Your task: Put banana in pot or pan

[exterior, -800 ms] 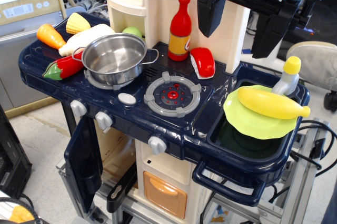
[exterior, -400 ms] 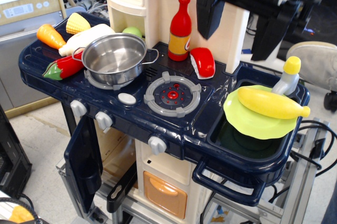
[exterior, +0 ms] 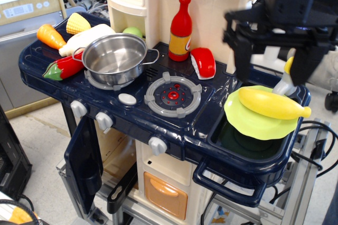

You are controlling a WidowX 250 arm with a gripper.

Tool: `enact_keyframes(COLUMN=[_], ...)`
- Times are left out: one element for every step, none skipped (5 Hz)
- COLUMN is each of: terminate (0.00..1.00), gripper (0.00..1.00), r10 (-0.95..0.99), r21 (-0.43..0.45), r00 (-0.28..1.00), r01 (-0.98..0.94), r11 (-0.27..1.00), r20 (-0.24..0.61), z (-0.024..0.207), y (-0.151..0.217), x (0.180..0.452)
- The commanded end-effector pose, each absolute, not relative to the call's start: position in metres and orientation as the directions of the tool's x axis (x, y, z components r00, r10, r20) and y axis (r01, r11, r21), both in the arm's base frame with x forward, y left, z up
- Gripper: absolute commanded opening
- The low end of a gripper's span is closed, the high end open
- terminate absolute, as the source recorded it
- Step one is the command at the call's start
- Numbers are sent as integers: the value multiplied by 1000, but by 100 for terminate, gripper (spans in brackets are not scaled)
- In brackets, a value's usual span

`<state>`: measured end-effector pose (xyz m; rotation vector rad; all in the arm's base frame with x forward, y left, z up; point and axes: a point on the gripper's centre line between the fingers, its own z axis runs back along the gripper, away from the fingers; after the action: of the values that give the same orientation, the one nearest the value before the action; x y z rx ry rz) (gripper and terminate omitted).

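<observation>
An open, empty black gripper hovers above a yellow toy banana lying on a tilted lime green plate over the sink, where a careless grasp might tip the plate, far from the steel pot.

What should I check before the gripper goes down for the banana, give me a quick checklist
1. Gripper open: ok, fingers spread wide.
2. Gripper above the banana: ok, roughly over it.
3. Banana reachable: ok, it lies uncovered on the green plate over the sink.
4. Squeeze bottle clear of the fingers: not ok, it stands close by the right finger.
5. Pot empty: ok.
6. Plate stable: cannot tell.
</observation>
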<state>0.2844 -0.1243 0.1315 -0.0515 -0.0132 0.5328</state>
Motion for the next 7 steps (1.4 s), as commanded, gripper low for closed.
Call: enact_keyframes(terminate=[0, 0, 0, 0, 0, 0, 0], gripper=[100, 100, 100, 100, 100, 100, 100], r10=[751, 770, 792, 829, 840, 841, 858], r21=[-197, -254, -210, -177, -166, -174, -170], r00=[659, 631, 601, 551, 531, 531, 501], r01=[-731, -733, -765, -810, -823, -823, -841], r11=[653, 631, 609, 559, 543, 541, 513], r20=[44, 94, 108, 96, 113, 104, 108], z=[123, 112, 101, 90, 77, 69, 57], y=[-123, -124, -126, -119, -115, -111, -114], x=[318, 333, 342, 350, 358, 359, 352])
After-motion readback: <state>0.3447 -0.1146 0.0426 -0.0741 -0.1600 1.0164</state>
